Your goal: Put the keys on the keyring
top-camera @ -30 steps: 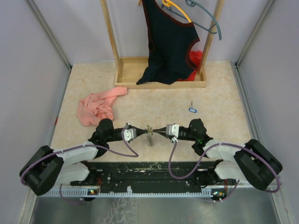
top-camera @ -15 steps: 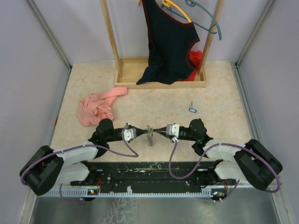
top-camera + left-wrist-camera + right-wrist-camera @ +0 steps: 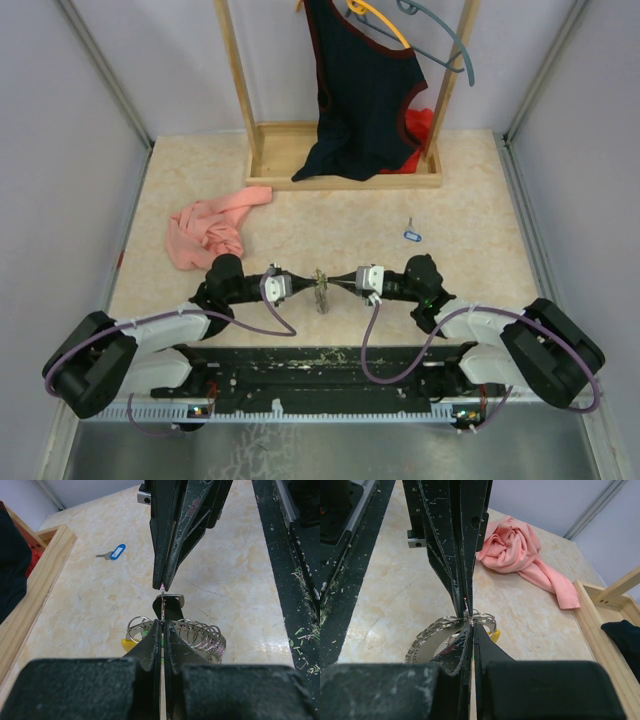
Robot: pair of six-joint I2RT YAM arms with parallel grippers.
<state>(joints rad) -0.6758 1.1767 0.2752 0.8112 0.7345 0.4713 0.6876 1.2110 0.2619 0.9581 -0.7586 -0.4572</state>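
Between the left hand [image 3: 308, 282] and right hand [image 3: 336, 284], the keyring [image 3: 322, 295] runs near-to-far.

The keyring [image 3: 200, 635] is shiny silver metal wire. Its yellow piece [image 3: 128, 644] looks like smooth plastic. The left tool [image 3: 163, 625] and right tool [image 3: 471, 625] are black, dull and scratched. The surface [image 3: 235, 570] is smooth, beige and stone-like. The pink cloth [image 3: 520, 555] looks soft. The frame [image 3: 40, 575] is bare wood.
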